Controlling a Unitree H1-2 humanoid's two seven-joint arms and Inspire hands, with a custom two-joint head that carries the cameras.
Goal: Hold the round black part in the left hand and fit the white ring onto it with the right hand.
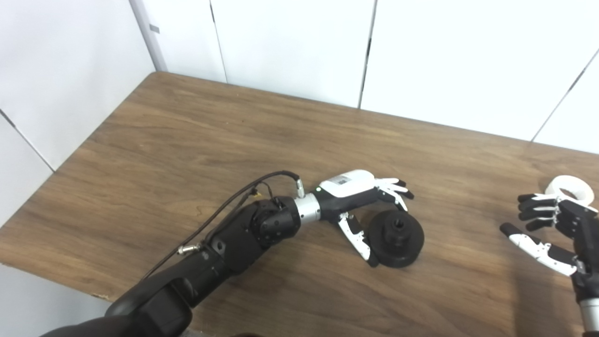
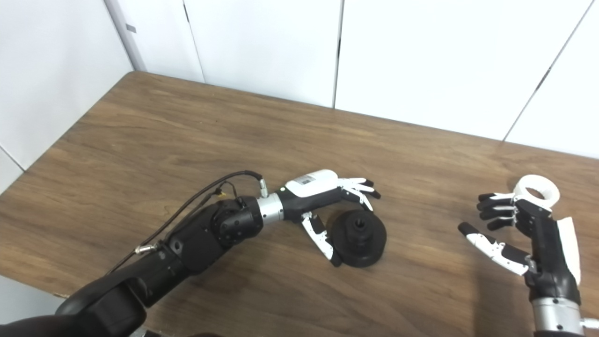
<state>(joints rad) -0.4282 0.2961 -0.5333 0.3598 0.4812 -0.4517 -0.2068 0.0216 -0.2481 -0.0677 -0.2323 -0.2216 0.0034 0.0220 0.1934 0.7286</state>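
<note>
my left hand (image 1: 360,206), fingers spread, cups the round black part (image 1: 397,238) lying mid-worktop (image 1: 187,140), not yet lifted. my right hand (image 2: 524,234), fingers open and holding nothing, waits near the white ring (image 2: 536,189) at far right. grasping and fitting remain.

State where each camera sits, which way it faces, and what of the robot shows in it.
Left eye view: on the head, looking down across the wooden table; left hand open around the round black part, right hand cut off at the edge.
Right eye view: beside it, same downward look; the right hand and its wrist show fully, open, in front of the white ring.
Shared: table, both hands, both parts, white wall panels.
</note>
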